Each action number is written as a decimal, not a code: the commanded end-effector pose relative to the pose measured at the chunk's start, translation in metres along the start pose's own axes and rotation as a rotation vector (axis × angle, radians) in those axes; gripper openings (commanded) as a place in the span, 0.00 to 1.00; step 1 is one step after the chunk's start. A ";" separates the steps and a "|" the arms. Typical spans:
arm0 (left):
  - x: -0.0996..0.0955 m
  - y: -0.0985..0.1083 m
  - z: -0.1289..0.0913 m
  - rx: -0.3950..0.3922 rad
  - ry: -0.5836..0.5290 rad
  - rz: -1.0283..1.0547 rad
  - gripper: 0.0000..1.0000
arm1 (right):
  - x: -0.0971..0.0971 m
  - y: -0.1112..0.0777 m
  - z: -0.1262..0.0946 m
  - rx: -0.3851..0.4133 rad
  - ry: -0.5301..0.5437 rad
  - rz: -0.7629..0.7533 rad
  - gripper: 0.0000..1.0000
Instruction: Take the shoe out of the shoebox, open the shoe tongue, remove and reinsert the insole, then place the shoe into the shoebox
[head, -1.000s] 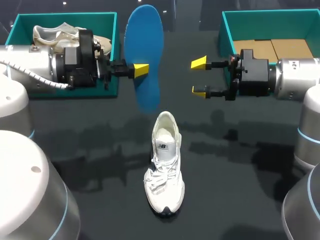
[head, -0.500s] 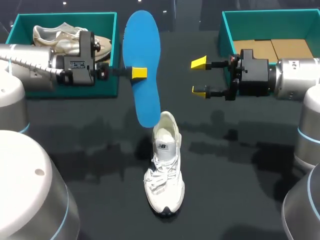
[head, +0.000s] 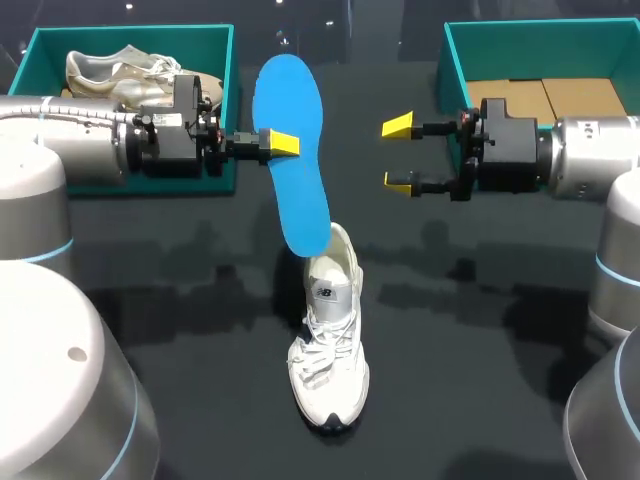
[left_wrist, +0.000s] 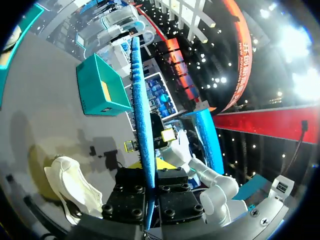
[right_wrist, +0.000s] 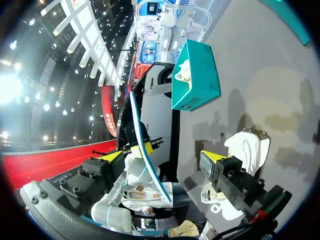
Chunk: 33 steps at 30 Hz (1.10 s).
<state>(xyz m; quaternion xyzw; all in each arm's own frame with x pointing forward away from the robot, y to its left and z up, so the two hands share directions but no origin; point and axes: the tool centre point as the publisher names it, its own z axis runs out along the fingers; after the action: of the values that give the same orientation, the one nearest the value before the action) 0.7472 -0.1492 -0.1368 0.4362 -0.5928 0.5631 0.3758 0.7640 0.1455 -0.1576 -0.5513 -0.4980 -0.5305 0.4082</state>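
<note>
Blue insole (head: 292, 150) is held off the table in the left gripper (head: 285, 143), whose fingers are clamped on it from both sides at a point in its broader, farther half. In the left wrist view the insole stands edge-on between the fingers and runs out well ahead of them. Its long axis runs roughly from the far side of the table (head: 480, 330) toward the robot, slightly slanted. The broad end points away, and the narrower end points toward the robot. In the head view the narrower end overlaps the heel opening of the white shoe (head: 330, 330); contact there cannot be confirmed. The shoe stands on its sole at mid-table, long axis near to far, toe toward the robot and heel away, with its laces loose. The right gripper (head: 400, 153) is released, its fingers spread with nothing between them. It sits level with the insole on its right side, apart from it, just in front of the right shoebox (head: 447, 60). That shoebox shows a brown cardboard floor. The left shoebox (head: 226, 60), behind the left arm, contains a second pale shoe (head: 105, 70).
</note>
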 end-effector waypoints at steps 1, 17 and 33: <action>-0.010 -0.005 0.001 -0.013 0.112 -0.276 0.00 | 0.000 -0.001 0.001 -0.001 -0.002 0.001 1.00; -0.020 -0.003 0.012 -0.044 0.130 -0.380 0.00 | 0.020 0.002 -0.004 0.023 -0.186 -0.059 1.00; -0.021 -0.004 0.013 -0.032 0.111 -0.382 0.00 | 0.077 -0.004 0.012 0.045 -0.807 -0.142 1.00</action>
<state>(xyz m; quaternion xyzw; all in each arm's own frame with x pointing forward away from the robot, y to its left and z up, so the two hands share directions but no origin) 0.7585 -0.1598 -0.1556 0.5033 -0.4864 0.4948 0.5150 0.7545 0.1604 -0.0934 -0.6057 -0.6131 -0.4258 0.2757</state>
